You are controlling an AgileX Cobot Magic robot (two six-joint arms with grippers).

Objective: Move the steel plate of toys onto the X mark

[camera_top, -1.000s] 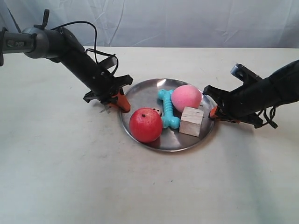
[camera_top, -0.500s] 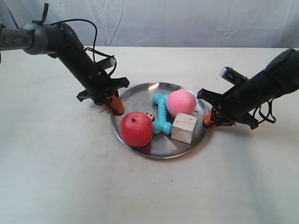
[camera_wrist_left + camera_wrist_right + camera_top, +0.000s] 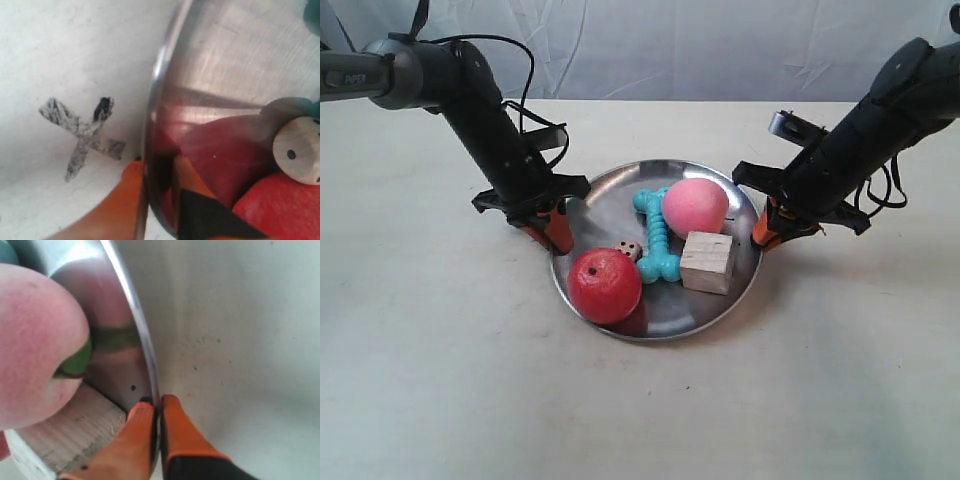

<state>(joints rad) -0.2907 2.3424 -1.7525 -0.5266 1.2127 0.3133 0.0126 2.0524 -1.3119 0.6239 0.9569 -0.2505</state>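
Note:
The steel plate (image 3: 608,193) sits mid-table carrying the red apple (image 3: 605,286), pink peach (image 3: 695,207), turquoise bone (image 3: 654,240), wooden cube (image 3: 707,262) and white dice (image 3: 630,250). My left gripper (image 3: 558,232) is the arm at the exterior view's left. It is shut on the plate's rim (image 3: 152,115) beside the apple (image 3: 280,205) and dice (image 3: 298,150). My right gripper (image 3: 763,232) is shut on the opposite rim (image 3: 135,315), next to the peach (image 3: 35,340) and cube (image 3: 70,430). The X mark (image 3: 82,136) lies on the table just outside the rim by the left gripper (image 3: 155,170); the exterior view hides it.
Pale bare tabletop (image 3: 440,380) surrounds the plate. A wrinkled light cloth backdrop (image 3: 670,50) runs along the far edge. Black cables (image 3: 535,125) hang off the left arm.
Both arms have carried the plate toward the exterior view's left, and both arms now stand steeper. The toys rode along, the apple shifting slightly on the plate.

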